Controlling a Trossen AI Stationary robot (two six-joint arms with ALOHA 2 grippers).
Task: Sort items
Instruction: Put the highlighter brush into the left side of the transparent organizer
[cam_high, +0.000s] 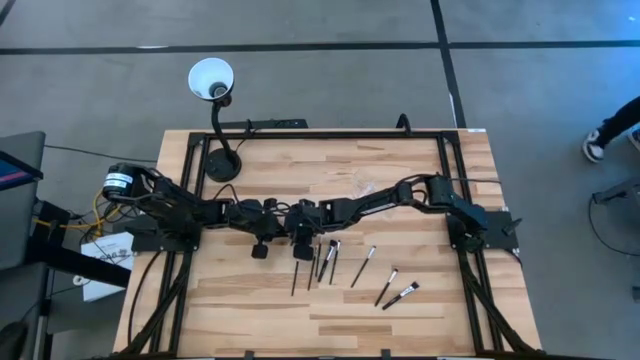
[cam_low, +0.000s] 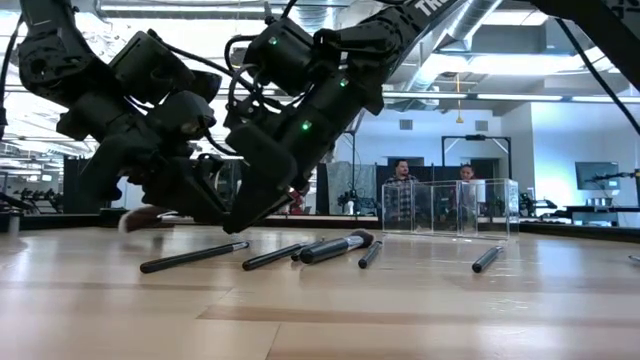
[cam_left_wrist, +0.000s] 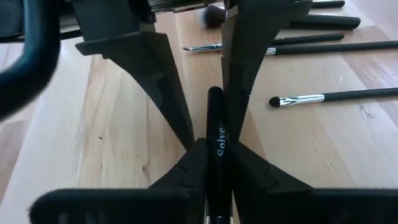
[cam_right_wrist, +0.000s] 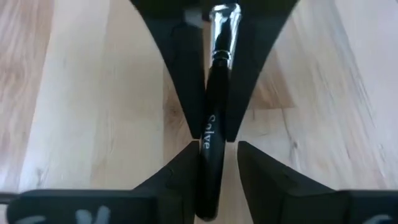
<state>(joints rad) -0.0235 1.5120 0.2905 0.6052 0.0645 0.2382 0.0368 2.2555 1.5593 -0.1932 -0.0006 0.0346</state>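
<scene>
My two grippers meet tip to tip over the table's middle. My left gripper (cam_left_wrist: 216, 149) is shut on a slim black brush (cam_left_wrist: 215, 115) with white lettering on its handle and a silvery ferrule (cam_right_wrist: 224, 25). My right gripper (cam_right_wrist: 216, 146) is open, with one finger on either side of that handle's free end. Several more brushes (cam_high: 363, 266) lie flat on the wood toward the near edge, roughly side by side. In the high view the arms (cam_high: 300, 220) hide the held brush. My left gripper pinches the lettered stretch of the handle (cam_left_wrist: 219, 144) between its two fingertips. The fingers come from the table's left, slanting down, and lie along the brush. The brush is off the table, its free end (cam_left_wrist: 214, 93) pointing at the right arm. My right gripper has one finger (cam_right_wrist: 186, 165) right against the handle's side, and the other finger (cam_right_wrist: 261, 171) stands a small gap off. Whether the nearer finger touches the handle I cannot tell.
A black gooseneck lamp (cam_high: 212, 80) stands at the table's far left corner, its base (cam_high: 222, 166) on the wood. A small clear plastic holder (cam_low: 450, 207) sits toward the far edge. Bare wood lies along the near edge, in front of the brushes.
</scene>
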